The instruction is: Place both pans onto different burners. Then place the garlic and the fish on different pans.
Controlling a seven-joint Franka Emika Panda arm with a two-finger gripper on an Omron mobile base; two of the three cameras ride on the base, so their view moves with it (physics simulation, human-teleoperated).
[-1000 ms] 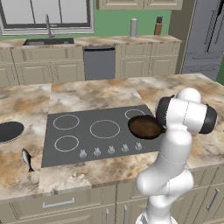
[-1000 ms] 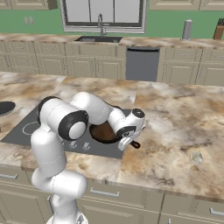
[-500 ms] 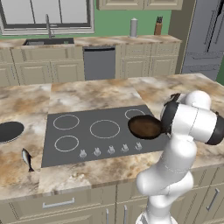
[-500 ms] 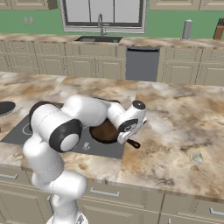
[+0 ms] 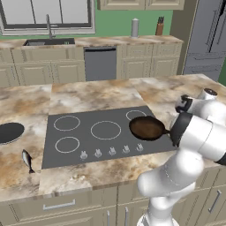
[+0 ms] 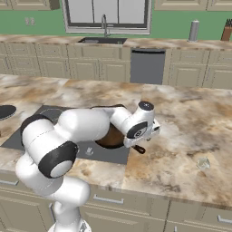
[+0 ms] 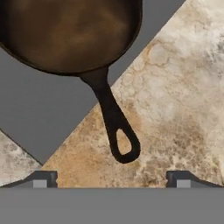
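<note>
The dark brown pan [image 5: 146,128] rests on the cooktop's [image 5: 88,152] front right corner, over a burner, its handle [image 7: 114,127] reaching out over the counter. My gripper [image 7: 111,179] hangs open just above that handle's end, with nothing between its fingertips [image 7: 43,178]. Four burners [image 5: 105,129] show as bare white rings. The flat black pan [image 5: 9,132] lies on the counter left of the cooktop, and the fish [image 5: 27,160] lies in front of it. The garlic [image 6: 202,163] sits on the counter to the right of the arm.
Small silver knobs [image 5: 111,151] line the cooktop's front edge. A sink [image 5: 48,42], a steel canister [image 5: 135,27] and a knife block [image 5: 159,26] stand on the far counter. The marble counter [image 6: 190,122] stretches right of the cooktop.
The jaws have spread fully and the hand has lifted off the brown pan's handle. The pan stays put on the cooktop.
</note>
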